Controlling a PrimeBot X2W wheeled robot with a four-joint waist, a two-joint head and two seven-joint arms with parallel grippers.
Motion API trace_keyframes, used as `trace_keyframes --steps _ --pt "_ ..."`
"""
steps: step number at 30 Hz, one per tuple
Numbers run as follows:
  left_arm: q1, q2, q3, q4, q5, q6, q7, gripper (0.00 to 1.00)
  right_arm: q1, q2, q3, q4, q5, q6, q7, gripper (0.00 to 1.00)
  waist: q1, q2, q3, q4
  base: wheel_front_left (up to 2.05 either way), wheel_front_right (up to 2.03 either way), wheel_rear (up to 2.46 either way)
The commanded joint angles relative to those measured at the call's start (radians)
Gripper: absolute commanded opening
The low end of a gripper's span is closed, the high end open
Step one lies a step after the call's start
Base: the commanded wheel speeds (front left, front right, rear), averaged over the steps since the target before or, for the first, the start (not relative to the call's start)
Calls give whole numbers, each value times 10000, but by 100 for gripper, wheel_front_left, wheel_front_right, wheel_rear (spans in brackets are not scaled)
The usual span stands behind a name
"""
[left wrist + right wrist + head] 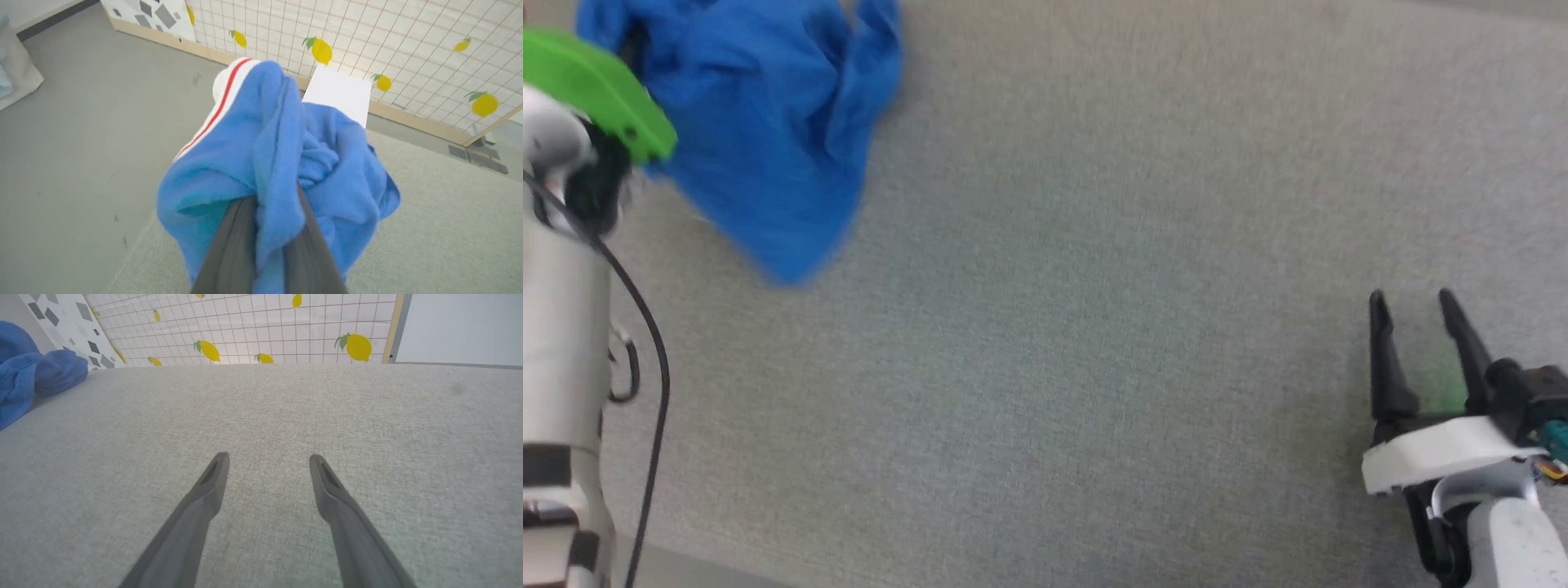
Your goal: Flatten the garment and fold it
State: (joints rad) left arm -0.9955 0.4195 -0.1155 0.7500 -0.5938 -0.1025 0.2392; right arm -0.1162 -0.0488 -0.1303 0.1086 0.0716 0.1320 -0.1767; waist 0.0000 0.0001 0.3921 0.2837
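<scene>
The garment (768, 122), bright blue and crumpled, hangs bunched at the upper left of the head view, over the grey surface. In the left wrist view the garment (286, 163) wraps around my left gripper (276, 212), whose two dark fingers are shut on a fold of blue cloth; a white band with a red stripe (222, 102) shows at its top. My right gripper (1414, 302) stands open at the lower right, far from the cloth, nothing between its fingers. In the right wrist view the garment (28, 375) lies at the far left, and the right gripper (267, 461) hovers over bare fabric.
A grey fabric work surface (1094, 327) spreads under both arms. My left forearm with a green wrist part (596, 90) and a black cable fills the left edge. A lemon-patterned grid screen (367, 41) stands beyond the surface, with grey floor (61, 143) beside it.
</scene>
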Motion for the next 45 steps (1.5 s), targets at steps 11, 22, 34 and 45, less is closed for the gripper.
trace_keyframes --steps 11,22,34,45 --pt "-1283 96 -683 -1123 -49 -232 -26 0 447 -14 250 1261 720 -13 -583 100 0 -1 -2374 -475 0 0 0" --pt "-1725 -396 -1596 -2366 -840 -277 635 0 595 -14 250 1976 1045 -13 -813 100 0 -1 -3408 -1461 0 0 0" --pt "-1299 -1395 -3192 -3542 -2063 -280 792 0 653 -14 -30 2261 1051 -13 -847 100 0 -1 -3814 -2568 0 0 0" --pt "-121 -2046 -4540 -3653 -2539 -281 532 0 682 -14 -154 2199 1048 -13 -849 100 0 -1 -3363 -3264 0 0 0"
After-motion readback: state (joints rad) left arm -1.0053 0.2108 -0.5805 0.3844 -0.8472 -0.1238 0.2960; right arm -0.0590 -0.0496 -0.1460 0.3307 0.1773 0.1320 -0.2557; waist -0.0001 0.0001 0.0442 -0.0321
